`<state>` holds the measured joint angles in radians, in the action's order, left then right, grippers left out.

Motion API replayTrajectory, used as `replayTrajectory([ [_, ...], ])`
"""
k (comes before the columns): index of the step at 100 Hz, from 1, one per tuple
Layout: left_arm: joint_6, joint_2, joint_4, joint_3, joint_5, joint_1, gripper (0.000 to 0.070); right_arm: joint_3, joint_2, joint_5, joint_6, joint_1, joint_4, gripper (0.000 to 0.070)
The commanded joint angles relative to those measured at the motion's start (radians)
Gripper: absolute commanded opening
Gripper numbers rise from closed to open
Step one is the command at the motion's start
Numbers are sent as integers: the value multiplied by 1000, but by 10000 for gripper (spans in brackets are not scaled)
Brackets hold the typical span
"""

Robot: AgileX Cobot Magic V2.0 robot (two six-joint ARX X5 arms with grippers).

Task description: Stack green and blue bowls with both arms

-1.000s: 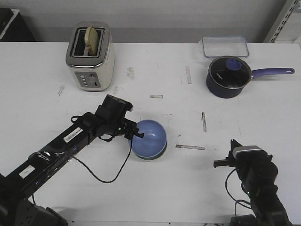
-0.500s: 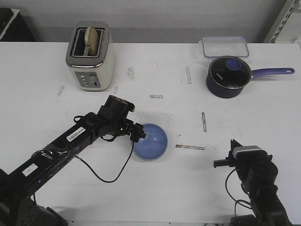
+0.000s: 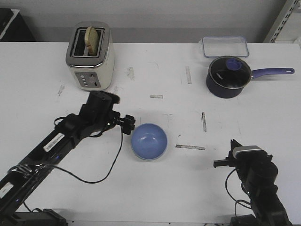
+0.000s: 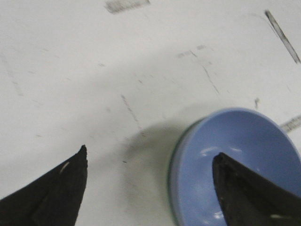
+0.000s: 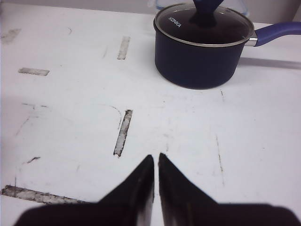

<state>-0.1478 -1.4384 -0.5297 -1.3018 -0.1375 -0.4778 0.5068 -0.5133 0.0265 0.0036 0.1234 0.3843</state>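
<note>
Blue bowl (image 3: 149,141) sits nested in green bowl (image 4: 172,188) on tabletop (image 3: 178,188). Left gripper (image 3: 128,123) fingers apart, beside bowl; right gripper (image 5: 155,162) fingers together.

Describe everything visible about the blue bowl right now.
The blue bowl is small, round, smooth and glossy, periwinkle inside, upright and empty. It sits near the middle of the table, nested in a green bowl, seen only as a thin edge under its rim in the left wrist view. The open left gripper is beside it, not touching.
</note>
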Motion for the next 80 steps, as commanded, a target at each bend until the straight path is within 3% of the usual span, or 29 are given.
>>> replayTrajectory([
  [1,9,48,6,-17,40,28,476,5,-5,0,-5,2,-5,6],
  [8,16,108,6,-17,64,75,420,5,-5,0,-5,2,-5,6],
  [25,62,247,2,-17,68,215,107,5,-5,0,-5,2,-5,6],
  [37,118,325,-52,-17,68,319,0,5,-5,0,-5,2,-5,6],
  [50,185,373,-190,-16,68,431,0,5,-5,1,-5,1,-5,6],
  [59,178,399,-261,6,90,478,0,5,-5,1,-5,1,-5,6],
  [73,166,509,-158,163,191,491,0,5,-5,1,-5,1,-5,6],
  [80,167,591,-68,283,196,491,0,5,-5,1,-4,1,-3,6],
])
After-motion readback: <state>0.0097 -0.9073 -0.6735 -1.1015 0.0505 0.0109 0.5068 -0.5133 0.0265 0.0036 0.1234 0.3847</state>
